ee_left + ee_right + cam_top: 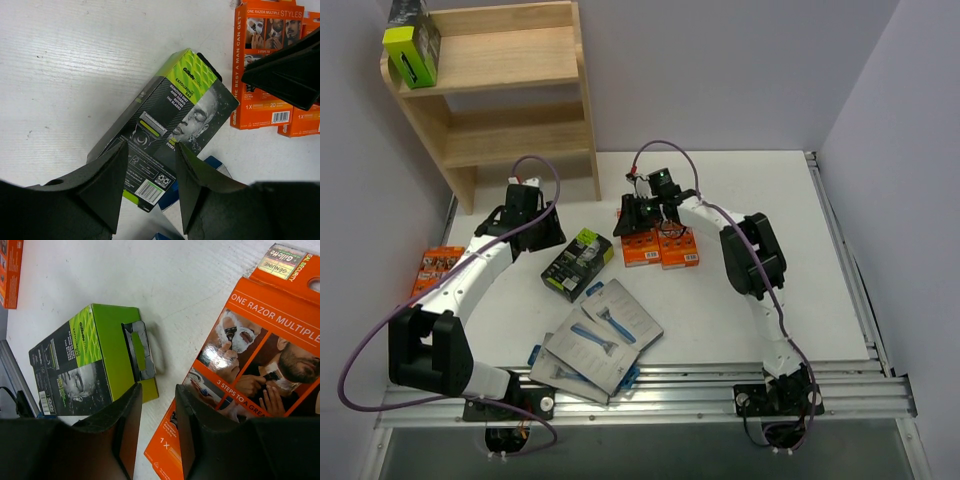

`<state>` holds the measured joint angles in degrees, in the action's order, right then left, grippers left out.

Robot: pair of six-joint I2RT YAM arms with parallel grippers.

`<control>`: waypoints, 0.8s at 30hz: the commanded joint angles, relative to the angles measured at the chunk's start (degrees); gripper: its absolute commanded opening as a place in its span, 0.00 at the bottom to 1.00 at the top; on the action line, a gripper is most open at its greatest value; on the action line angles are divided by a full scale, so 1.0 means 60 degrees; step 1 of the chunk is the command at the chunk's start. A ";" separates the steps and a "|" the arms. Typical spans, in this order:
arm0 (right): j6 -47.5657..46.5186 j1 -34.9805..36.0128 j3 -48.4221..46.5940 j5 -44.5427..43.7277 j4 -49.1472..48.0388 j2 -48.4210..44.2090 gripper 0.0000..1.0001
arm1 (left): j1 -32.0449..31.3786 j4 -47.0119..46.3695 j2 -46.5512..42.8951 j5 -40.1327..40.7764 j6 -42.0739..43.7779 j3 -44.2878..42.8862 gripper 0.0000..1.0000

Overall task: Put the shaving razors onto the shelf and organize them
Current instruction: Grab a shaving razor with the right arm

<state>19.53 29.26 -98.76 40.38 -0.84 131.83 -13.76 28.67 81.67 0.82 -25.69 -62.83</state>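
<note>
One black box (412, 48) stands on the shelf's (510, 55) top tier; the rest lie on the surface (770, 200) before it. Your left pincer (151, 147) hangs open over a second black box (170, 120). Your right pincer (157, 390), jaws narrow, sits at an orange pack's (260, 365) edge; you cannot tell whether it grips.

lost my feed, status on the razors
left tool open, short of black box. right tool narrow at orange pack edge, grip unclear. one lime box on shelf, rest on table.

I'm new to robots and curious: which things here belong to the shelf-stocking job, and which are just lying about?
Job: wooden shelf, lime-and-black razor boxes, orange razor packs, grey razor cards.
Lying about: purple cables, metal rails.
</note>
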 commanded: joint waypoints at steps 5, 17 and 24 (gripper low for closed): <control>-0.0311 -0.0027 -0.0444 0.0609 0.0287 0.0162 0.30 | 0.0096 -0.0031 0.0085 -0.0415 -0.0098 -0.0456 0.51; 0.0128 0.0090 -0.0928 0.0946 -0.0240 0.0704 0.33 | 0.0096 -0.0046 0.0217 -0.0591 -0.0112 -0.0471 0.51; 0.0509 0.0192 -0.0957 0.1326 -0.0680 0.1011 0.37 | 0.0111 -0.0046 0.0246 -0.0649 -0.0112 -0.0486 0.51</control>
<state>21.52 29.74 -102.56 46.52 -3.99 136.66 -13.39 28.71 83.00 -2.22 -26.30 -62.94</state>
